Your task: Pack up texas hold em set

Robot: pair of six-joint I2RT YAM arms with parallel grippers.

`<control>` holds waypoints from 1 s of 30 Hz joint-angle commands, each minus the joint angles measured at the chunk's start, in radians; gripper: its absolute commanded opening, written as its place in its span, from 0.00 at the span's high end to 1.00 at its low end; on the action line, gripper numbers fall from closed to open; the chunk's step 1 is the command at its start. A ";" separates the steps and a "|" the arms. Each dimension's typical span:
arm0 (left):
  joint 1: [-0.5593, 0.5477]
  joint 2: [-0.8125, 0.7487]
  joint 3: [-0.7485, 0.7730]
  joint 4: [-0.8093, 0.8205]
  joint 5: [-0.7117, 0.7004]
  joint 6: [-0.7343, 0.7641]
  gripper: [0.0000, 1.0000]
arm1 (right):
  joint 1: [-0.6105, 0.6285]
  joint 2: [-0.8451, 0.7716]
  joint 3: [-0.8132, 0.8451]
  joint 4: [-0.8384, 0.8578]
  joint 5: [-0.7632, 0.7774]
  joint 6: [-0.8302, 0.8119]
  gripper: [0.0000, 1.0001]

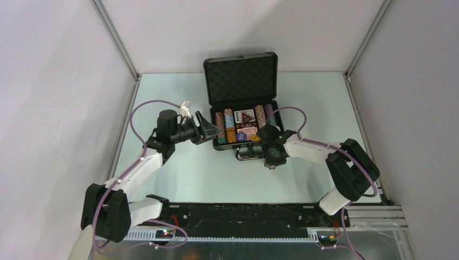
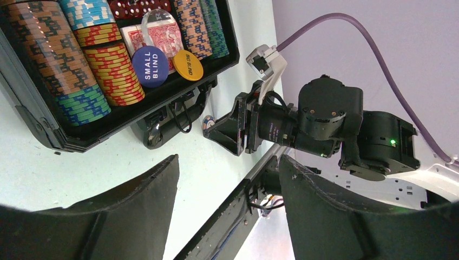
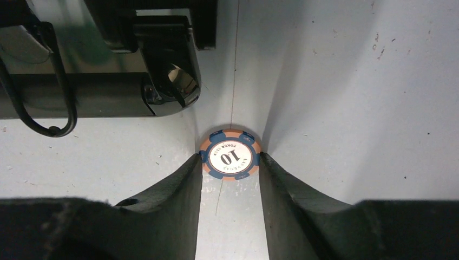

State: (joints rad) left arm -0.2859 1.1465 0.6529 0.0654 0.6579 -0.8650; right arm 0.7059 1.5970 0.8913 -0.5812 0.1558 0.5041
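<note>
The black briefcase stands open at the table's far middle, foam lid up. Its tray holds rows of striped poker chips, a red card deck, a blue "small blind" disc, a yellow "big blind" disc and a clear disc. My right gripper points down at the table just in front of the case handle. It is shut on an orange and blue "10" poker chip held flat between its fingertips. My left gripper is open and empty beside the case's left front corner.
Grey walls enclose the table on the left, right and back. The right arm shows in the left wrist view, close in front of the case. A black rail with cables runs along the near edge.
</note>
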 commanded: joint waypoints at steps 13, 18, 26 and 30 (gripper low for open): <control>-0.007 -0.015 -0.004 0.030 -0.003 -0.006 0.28 | -0.002 -0.063 0.006 -0.008 0.028 -0.023 0.58; -0.009 -0.013 0.000 0.029 -0.004 -0.009 0.28 | -0.006 -0.075 0.038 -0.030 0.022 -0.039 0.56; -0.012 -0.011 0.002 0.030 -0.001 -0.009 0.28 | -0.006 -0.070 0.049 -0.034 0.008 -0.041 0.47; -0.014 -0.011 0.002 0.029 -0.001 -0.009 0.28 | -0.010 -0.037 0.049 -0.024 -0.013 -0.037 0.36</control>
State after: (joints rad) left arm -0.2924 1.1465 0.6525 0.0654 0.6579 -0.8654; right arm 0.7025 1.5490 0.9092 -0.6086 0.1562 0.4694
